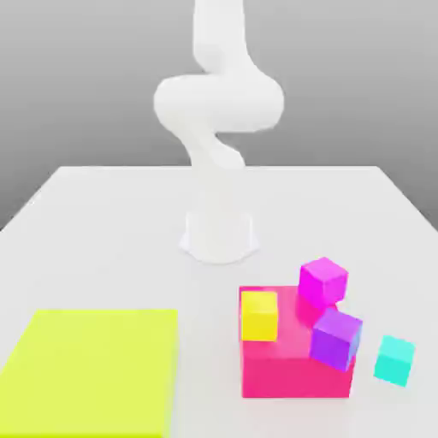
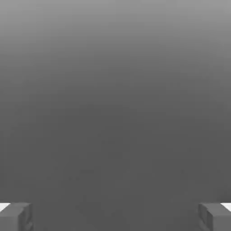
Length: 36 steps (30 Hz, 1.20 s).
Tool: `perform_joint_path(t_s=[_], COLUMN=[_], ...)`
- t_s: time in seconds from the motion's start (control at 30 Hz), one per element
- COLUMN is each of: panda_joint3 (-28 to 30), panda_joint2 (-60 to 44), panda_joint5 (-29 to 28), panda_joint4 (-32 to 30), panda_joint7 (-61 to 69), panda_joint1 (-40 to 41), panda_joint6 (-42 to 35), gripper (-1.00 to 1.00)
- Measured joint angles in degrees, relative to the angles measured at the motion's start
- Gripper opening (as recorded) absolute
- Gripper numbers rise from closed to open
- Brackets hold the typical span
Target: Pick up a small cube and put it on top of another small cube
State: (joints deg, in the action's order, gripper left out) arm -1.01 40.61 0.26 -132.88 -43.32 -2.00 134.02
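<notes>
Fingertips (image 2: pixel 16 216) of the wide-open tool (image 2: pixel 115 216) frame blank grey.

Light: bright, even, diffuse — shadows: faint | glare: washes out white arm (image 1: pixel 218 111) | render: soft

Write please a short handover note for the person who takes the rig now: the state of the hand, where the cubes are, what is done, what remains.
Hand: open, fingers wide apart, holding nothing.
Cubes: the yellow cube, magenta cube and purple cube sit on the pink block; the purple one is tilted at its edge. The teal cube lies on the table at the exterior view's right of the block. A flat yellow-green pad lies at the exterior view's left.
Done: nothing grasped, no small cube stacked on another.
Left: pick one small cube and set it on another.
</notes>
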Motion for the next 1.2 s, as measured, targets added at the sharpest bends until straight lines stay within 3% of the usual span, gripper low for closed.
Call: perform_joint_path(t_s=[0.57,0.83,1.0,1.03,1.2], panda_joint3=[-8.9,-11.4,-7.6,-6.9,-6.9], panda_joint2=[-35.6,-52.6,-63.0,-64.4,-64.4], panda_joint5=[-1.6,-7.2,-12.0,-12.6,-12.7], panda_joint4=[-7.5,-10.8,-9.2,-8.9,-8.9], panda_joint7=[14.8,18.1,15.2,14.8,14.7], panda_joint1=[-13.2,-19.8,-23.5,-24.1,-24.1], panda_joint6=[15.4,22.5,29.9,31.1,31.0], gripper=[0.00,0.00,0.00,-1.00,-1.00])
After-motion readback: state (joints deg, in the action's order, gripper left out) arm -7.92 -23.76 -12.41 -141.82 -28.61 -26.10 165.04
